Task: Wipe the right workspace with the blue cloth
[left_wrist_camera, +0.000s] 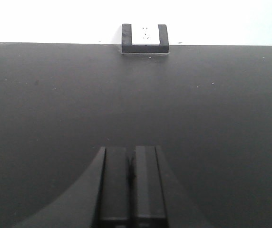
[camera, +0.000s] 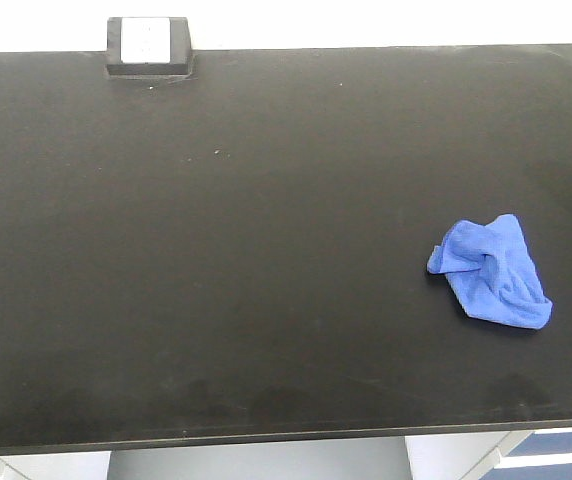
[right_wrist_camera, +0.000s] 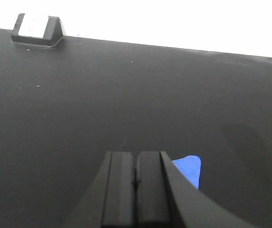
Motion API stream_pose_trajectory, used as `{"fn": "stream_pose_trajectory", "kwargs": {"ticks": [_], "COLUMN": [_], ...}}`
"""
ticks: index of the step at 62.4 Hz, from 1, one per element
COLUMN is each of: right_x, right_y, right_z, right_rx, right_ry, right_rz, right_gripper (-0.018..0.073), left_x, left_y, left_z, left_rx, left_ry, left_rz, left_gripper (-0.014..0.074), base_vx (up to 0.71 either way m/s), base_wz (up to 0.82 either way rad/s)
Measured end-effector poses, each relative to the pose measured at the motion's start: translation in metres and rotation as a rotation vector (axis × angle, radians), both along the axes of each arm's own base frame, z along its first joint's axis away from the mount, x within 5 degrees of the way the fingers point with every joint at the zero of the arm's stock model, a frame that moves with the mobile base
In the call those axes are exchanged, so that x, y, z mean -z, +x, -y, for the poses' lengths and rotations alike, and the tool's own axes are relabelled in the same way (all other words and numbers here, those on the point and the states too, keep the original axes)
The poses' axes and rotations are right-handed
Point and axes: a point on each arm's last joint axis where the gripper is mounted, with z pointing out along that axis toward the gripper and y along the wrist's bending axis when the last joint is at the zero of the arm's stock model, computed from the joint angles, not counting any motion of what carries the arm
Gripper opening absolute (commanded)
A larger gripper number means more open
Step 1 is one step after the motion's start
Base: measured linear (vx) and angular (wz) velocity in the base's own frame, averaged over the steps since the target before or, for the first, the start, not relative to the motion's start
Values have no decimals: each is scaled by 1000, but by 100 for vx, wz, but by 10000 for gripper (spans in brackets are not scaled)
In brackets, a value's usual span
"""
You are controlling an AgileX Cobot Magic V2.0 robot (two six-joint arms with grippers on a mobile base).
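Observation:
The blue cloth lies crumpled on the right part of the black tabletop. Neither gripper shows in the front view. In the right wrist view my right gripper is shut and empty, held above the table; a corner of the blue cloth shows just right of its right finger, mostly hidden behind it. In the left wrist view my left gripper is shut and empty above bare tabletop, with no cloth in sight.
A black and white socket box stands at the table's back edge, left of centre; it also shows in the left wrist view and the right wrist view. A white wall runs behind. The table's front edge is near.

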Motion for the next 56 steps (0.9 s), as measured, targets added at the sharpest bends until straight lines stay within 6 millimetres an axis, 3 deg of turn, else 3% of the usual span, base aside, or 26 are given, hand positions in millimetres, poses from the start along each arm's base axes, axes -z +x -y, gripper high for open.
{"fn": "stream_pose_trajectory", "kwargs": {"ticks": [19, 31, 37, 46, 56], "right_x": [0, 11, 32, 81, 139], "right_y": [-1, -21, -35, -53, -51], "right_z": [1, 7, 9, 11, 12], "right_rx": [3, 46, 77, 113, 140], "right_ry": [-17, -91, -73, -1, 58], "right_rz": [1, 103, 182, 263, 195], "right_gripper": [-8, -8, -8, -8, -8], "left_x": [0, 0, 0, 0, 0], "left_y": [0, 0, 0, 0, 0], "left_z": [0, 0, 0, 0, 0], "left_rx": [0, 0, 0, 0, 0], "left_ry": [0, 0, 0, 0, 0], "left_rz": [0, 0, 0, 0, -1], "left_gripper": [-6, -6, -6, -6, -6], "base_vx": [0, 0, 0, 0, 0], "base_wz": [0, 0, 0, 0, 0]}}
